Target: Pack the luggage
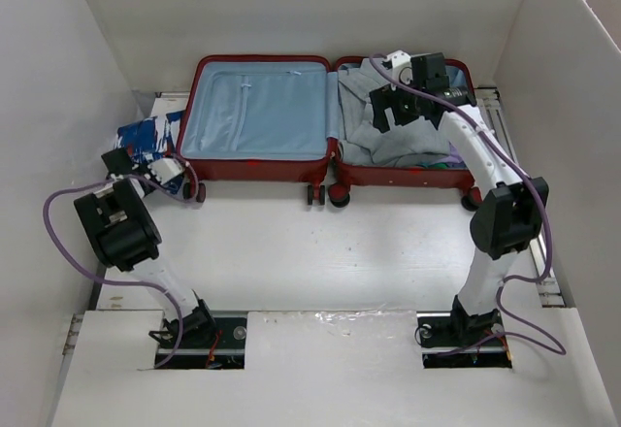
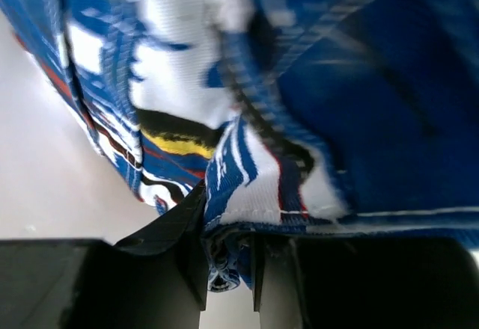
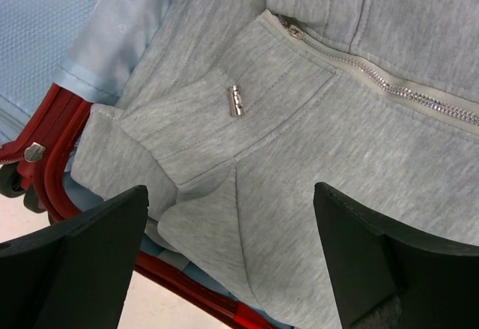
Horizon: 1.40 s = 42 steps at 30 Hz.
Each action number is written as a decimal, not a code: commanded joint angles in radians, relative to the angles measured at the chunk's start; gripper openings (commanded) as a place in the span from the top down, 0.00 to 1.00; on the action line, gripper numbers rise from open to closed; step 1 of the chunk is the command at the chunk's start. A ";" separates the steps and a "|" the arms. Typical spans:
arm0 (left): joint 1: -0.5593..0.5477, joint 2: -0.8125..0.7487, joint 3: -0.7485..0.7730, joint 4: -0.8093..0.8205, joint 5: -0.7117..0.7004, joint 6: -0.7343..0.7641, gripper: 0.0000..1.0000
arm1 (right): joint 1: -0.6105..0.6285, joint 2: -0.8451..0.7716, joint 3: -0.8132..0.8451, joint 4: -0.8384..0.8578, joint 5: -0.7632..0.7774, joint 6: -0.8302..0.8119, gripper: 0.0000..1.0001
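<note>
The luggage [image 1: 257, 170], dark red, lies open at the back of the table. Its left half shows bare pale blue lining [image 1: 257, 112]. A grey zip-up sweatshirt [image 1: 364, 141] fills the right half. My right gripper [image 1: 403, 107] hovers over that sweatshirt [image 3: 299, 120], open and holding nothing [image 3: 232, 202], near the red rim [image 3: 63, 112]. A blue, white and red patterned garment [image 1: 146, 136] lies on the table left of the luggage. My left gripper [image 1: 146, 160] is at its near edge. In the left wrist view the gripper [image 2: 228, 247] pinches a fold of that cloth [image 2: 359, 105].
White panels [image 1: 58, 78] wall the table on the left, back and right. A metal rail [image 1: 490, 107] runs along the right side beside the luggage. Purple cables [image 1: 58, 233] loop off both arms. The arm bases [image 1: 199, 325] stand at the near edge.
</note>
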 commanded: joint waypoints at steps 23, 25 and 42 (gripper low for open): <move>-0.060 -0.458 0.191 -0.470 0.070 -0.493 1.00 | 0.114 -0.250 -0.189 0.112 -0.020 -0.023 0.05; -0.072 -0.469 0.096 -0.443 0.003 -0.431 1.00 | 0.114 -0.250 -0.189 0.112 -0.020 -0.023 0.05; -0.171 -0.331 -0.381 0.336 -0.385 0.113 0.89 | 0.125 -0.222 -0.161 0.073 -0.029 -0.032 0.05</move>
